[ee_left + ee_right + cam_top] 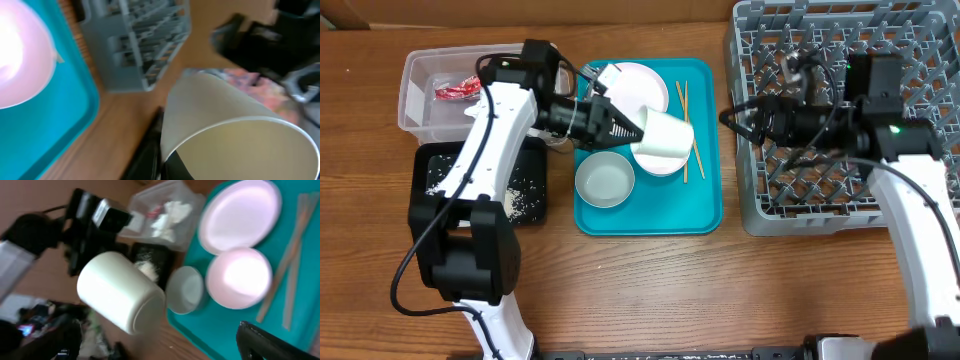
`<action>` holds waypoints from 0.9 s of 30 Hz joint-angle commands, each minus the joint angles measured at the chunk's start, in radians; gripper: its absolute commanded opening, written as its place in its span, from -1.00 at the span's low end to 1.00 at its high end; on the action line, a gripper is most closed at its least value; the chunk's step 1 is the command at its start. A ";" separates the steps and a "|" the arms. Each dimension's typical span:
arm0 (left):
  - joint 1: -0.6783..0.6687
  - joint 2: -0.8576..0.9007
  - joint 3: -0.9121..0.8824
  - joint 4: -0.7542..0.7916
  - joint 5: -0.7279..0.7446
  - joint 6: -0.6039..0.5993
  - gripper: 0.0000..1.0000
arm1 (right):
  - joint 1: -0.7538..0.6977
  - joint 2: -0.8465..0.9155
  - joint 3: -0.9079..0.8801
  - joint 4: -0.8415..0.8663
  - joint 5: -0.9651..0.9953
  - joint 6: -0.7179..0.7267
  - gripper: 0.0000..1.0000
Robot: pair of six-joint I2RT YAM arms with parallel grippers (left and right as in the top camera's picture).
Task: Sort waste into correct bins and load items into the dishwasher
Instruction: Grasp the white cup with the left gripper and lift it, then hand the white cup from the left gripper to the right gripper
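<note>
Grey dish rack (820, 195), teal tray (705, 215), white cup (665, 135) pinched in my left claw (632, 128).
The cup hangs tilted over the tray on the desk (620, 300). My right claw (732, 118) is at the rack's left edge; it is wide open. Only my right wrist view shows napkins (170, 212) in the clear tub (417, 75), and both it and overhead show the red wrapper (455, 92) there.

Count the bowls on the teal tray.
2. The left bowl sits lower-left on the teal tray in the overhead view; the right bowl lies beside the chopsticks, partly hidden by the cup in the left pincer.
</note>
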 commanded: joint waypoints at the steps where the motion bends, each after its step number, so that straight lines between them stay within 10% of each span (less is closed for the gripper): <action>1: 0.013 0.003 0.018 -0.003 0.228 0.058 -0.92 | 0.018 0.032 0.020 0.061 -0.260 -0.003 1.00; 27: 0.011 0.003 0.018 -0.029 0.324 0.060 -0.92 | 0.226 0.052 0.020 0.356 -0.221 0.009 0.63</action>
